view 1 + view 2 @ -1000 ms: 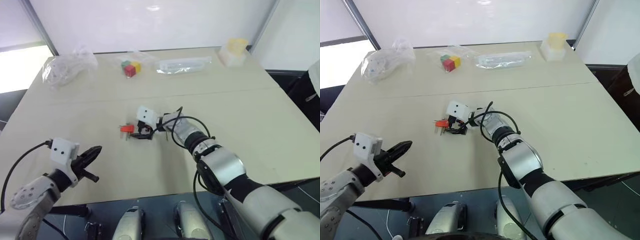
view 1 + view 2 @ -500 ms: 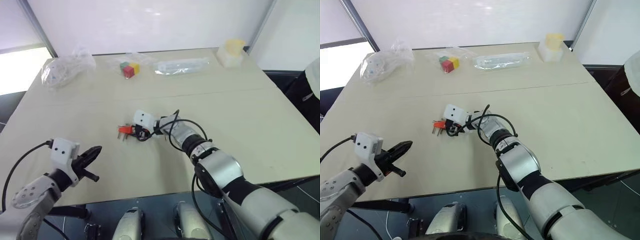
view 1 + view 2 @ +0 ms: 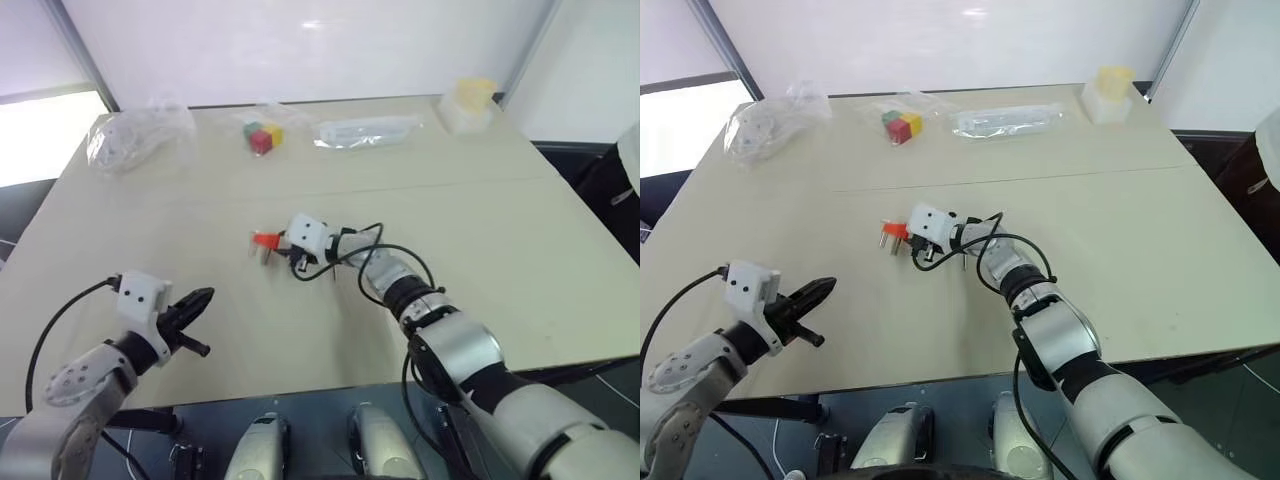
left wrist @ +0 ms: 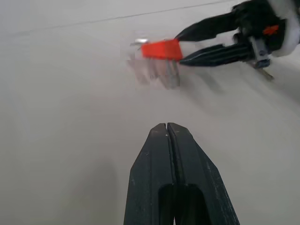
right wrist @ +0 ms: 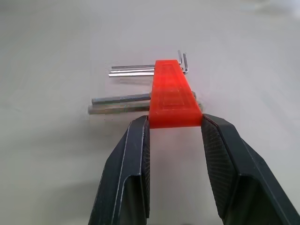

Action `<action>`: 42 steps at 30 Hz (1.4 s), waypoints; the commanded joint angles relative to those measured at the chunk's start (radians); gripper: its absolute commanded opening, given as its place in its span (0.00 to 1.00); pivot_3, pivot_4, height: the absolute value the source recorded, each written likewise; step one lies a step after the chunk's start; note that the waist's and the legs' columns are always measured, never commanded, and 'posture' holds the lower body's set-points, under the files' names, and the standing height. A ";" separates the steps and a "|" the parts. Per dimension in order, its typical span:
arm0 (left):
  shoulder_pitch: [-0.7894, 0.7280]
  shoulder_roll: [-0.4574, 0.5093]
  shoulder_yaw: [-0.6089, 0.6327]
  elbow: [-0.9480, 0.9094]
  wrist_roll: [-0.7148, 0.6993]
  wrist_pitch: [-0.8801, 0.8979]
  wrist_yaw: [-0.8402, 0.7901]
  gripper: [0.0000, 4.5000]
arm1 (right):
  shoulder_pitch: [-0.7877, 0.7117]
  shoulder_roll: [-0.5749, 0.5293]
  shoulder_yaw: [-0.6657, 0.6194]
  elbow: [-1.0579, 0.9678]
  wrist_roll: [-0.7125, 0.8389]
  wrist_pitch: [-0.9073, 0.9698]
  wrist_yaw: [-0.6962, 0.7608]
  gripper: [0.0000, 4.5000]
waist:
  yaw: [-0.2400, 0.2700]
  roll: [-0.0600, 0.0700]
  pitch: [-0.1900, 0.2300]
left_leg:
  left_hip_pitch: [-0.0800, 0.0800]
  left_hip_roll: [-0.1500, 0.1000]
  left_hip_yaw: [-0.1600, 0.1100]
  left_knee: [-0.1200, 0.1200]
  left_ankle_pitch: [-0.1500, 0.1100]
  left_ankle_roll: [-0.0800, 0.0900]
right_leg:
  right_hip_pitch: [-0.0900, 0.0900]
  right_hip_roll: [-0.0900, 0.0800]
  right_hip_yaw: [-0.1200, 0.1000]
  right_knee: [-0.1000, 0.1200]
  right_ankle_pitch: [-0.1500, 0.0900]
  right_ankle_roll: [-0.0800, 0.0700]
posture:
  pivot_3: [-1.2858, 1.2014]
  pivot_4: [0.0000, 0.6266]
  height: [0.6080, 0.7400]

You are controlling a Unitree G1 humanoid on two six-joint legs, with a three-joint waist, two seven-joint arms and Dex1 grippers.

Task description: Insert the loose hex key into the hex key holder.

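At the lower left, the left gripper (image 3: 198, 299) hangs fully closed and empty over bare table (image 3: 520, 230). Mid-frame, the right gripper (image 5: 174, 123) pinches one end of the orange holder (image 5: 173, 99), lifted off the surface. That narrow end grip could let it twist or slip. The loose hex key cannot be made out. Open tabletop surrounds the holder; cubes (image 3: 263, 135) and bags (image 3: 135, 135) sit far back.

A big table (image 3: 520, 250) has small things along its far edge: a crumpled clear bag (image 3: 135, 135), red, yellow and green cubes (image 3: 263, 135), a long clear packet (image 3: 368, 130), and a yellow-topped tub (image 3: 468, 103).
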 commanded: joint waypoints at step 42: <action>-0.526 0.273 -0.047 0.480 -0.101 0.056 -0.539 0.72 | -0.014 -0.356 0.229 -0.471 -0.443 -0.422 -0.486 0.23 | 0.008 -0.009 0.012 | -0.001 0.000 0.000 -0.002 0.000 0.000 | -0.002 0.000 0.001 0.000 0.000 0.000 | 0.52 0.24 1.00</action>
